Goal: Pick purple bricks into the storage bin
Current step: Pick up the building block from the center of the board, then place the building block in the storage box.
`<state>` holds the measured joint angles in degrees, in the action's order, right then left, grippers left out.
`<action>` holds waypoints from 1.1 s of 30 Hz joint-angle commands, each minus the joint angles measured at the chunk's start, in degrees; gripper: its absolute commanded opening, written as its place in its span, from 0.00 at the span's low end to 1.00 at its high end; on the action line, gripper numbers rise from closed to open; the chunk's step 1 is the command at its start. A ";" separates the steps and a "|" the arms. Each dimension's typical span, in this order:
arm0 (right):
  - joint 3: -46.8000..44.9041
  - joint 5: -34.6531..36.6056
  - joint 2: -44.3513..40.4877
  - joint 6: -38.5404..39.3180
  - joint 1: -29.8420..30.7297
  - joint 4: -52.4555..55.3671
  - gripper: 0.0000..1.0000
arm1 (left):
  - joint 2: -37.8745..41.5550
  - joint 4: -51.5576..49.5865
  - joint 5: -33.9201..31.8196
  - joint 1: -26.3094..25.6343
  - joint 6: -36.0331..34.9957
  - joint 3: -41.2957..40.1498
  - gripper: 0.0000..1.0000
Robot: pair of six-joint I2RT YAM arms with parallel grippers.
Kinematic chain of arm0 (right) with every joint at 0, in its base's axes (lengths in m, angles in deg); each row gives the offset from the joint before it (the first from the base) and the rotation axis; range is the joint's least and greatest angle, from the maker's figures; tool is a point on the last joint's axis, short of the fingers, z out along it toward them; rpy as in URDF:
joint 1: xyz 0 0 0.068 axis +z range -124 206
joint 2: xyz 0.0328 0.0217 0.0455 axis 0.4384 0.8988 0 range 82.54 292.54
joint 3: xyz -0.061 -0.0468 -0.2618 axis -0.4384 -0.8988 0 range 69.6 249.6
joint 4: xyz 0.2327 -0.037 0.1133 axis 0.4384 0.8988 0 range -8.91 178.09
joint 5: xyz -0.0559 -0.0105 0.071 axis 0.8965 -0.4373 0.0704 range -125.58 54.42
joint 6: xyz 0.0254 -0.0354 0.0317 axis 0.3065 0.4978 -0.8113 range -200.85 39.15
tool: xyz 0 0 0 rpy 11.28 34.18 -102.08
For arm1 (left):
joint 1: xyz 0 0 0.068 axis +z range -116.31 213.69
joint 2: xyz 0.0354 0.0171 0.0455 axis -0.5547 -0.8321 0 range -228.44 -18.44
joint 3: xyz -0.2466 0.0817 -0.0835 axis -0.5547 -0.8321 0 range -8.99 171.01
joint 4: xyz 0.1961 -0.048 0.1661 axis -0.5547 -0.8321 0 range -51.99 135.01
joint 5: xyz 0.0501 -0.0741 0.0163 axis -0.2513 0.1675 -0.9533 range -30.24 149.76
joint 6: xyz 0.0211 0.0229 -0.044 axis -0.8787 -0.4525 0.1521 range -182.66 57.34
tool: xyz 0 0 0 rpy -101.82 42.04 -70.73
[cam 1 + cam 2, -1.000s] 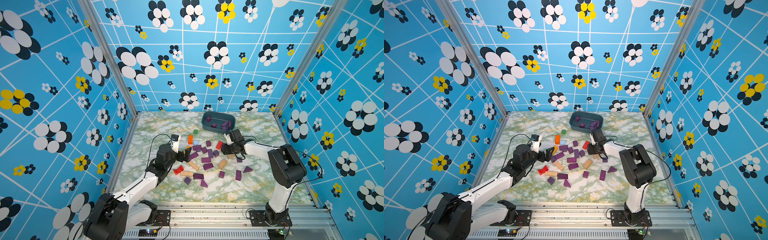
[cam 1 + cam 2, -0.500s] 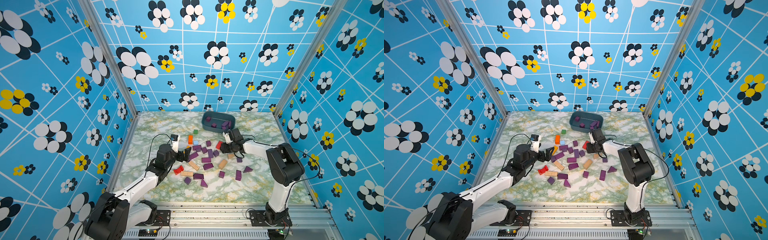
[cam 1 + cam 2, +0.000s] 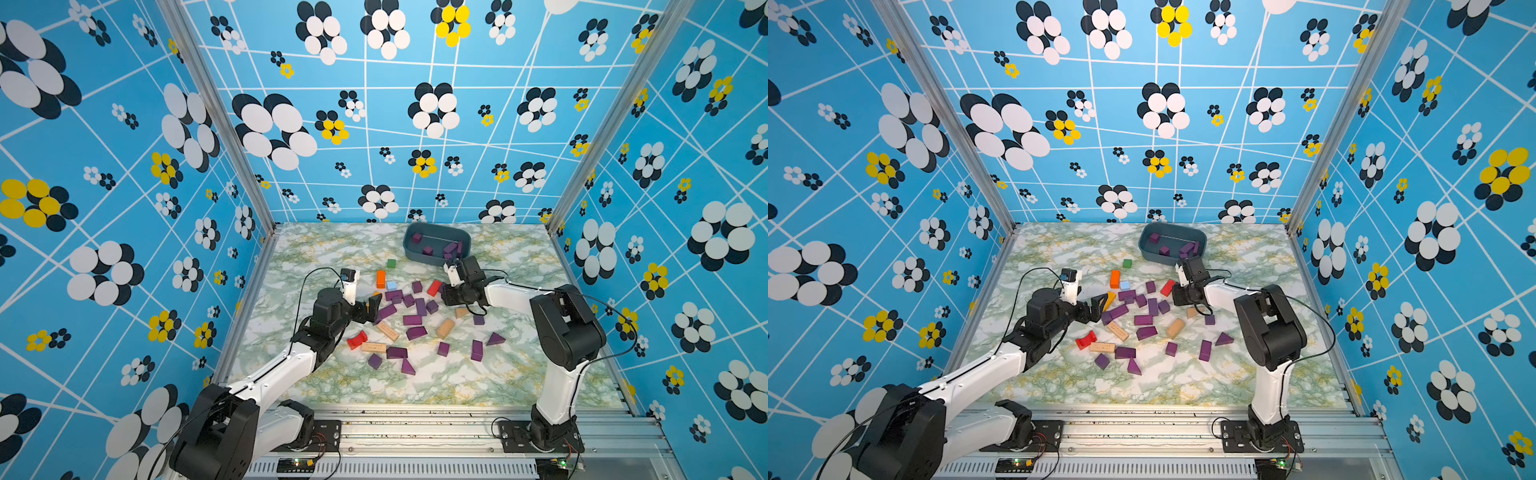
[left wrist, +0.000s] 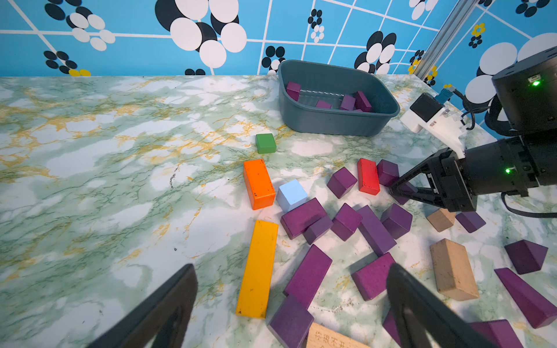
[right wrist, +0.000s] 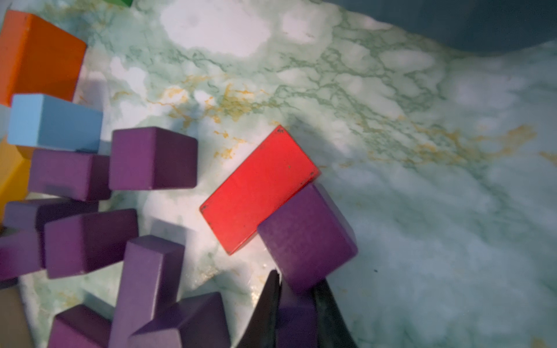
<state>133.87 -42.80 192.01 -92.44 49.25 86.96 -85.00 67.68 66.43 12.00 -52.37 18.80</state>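
Engraved Chinese characters run along a tan plain-wood rectangular block (image 4: 334, 339); they begin 你很不, and the rest is cut off. In a top view, a tan wooden bar (image 3: 373, 347) toward seven o'clock on the marbled table top (image 3: 332, 249) bears marks too small to read.

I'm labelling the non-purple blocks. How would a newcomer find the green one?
Start at the storage bin at the far side of the marble table. Just off its near left corner a small green cube sits alone on bare tabletop, short of the orange block. It is the only green piece.

Marbled table (image 3: 332, 249), storage bin (image 3: 428, 259), scattered purple bricks (image 3: 411, 320), orange block (image 3: 380, 278), green block (image 3: 391, 262)
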 commanded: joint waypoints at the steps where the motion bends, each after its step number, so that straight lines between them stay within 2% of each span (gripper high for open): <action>1: -1.20 -0.43 -1.98 -1.82 0.51 -0.95 0.12 | 0.05 -0.26 0.59 0.64 0.69 0.80 1.00; 5: -0.78 -1.77 -4.93 -5.67 0.05 -0.95 0.07 | -0.53 -0.85 1.14 0.66 0.78 1.63 0.99; 12: 5.05 -4.15 -5.85 -12.04 -3.31 -3.45 0.08 | -1.46 -4.52 1.18 0.68 0.48 4.08 0.99; 26: 32.33 -4.82 12.52 -12.19 -10.58 0.72 0.08 | -4.46 -7.18 1.39 0.57 3.02 6.26 1.00; 28: 35.30 -5.15 14.69 -11.98 -10.85 1.41 0.11 | -5.14 -7.78 1.50 0.56 3.26 7.13 1.00; 29: 36.43 -5.17 14.78 -11.73 -10.94 1.74 0.18 | -5.56 -8.14 1.57 0.53 3.39 7.57 0.99; 31: 37.69 -4.92 16.92 -11.14 -11.02 2.13 0.41 | -6.27 -8.81 1.66 0.58 3.63 8.46 0.99; 33: 37.62 -5.08 16.47 -10.10 -11.13 1.67 0.48 | -6.86 -9.68 1.95 0.56 3.75 9.41 0.99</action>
<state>169.79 -46.93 208.67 -103.74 38.30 86.88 -91.06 59.75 67.31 12.11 -49.60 25.82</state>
